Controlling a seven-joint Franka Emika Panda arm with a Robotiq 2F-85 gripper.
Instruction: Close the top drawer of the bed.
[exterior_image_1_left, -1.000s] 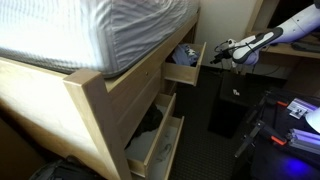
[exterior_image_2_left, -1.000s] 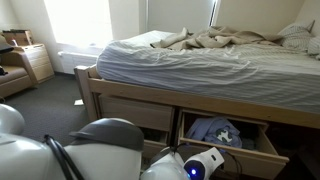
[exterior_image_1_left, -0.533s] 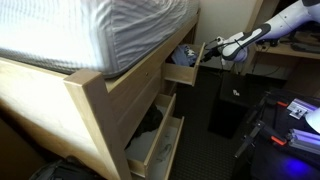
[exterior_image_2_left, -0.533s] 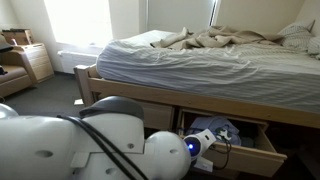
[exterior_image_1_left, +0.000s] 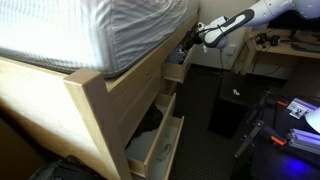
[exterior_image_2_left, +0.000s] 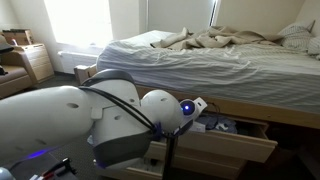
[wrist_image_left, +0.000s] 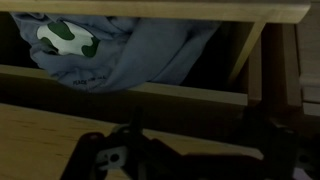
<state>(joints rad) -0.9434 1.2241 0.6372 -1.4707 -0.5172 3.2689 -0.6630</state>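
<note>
Light wood desk (exterior_image_1_left: 283, 52) above a black box (exterior_image_1_left: 228, 112); small wooden dresser (exterior_image_2_left: 36, 62) near a bright window (exterior_image_2_left: 85, 22).

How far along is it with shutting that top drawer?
Done: the gripper is over the open top drawer. In hand: it looks set to push. Left: the drawer juts out from the bed, blue cloth visible inside, so it needs pushing flush.

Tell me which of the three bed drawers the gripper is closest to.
The top drawer, holding blue cloth; the gripper is over its inside. The middle drawer and bottom drawer sit lower.
</note>
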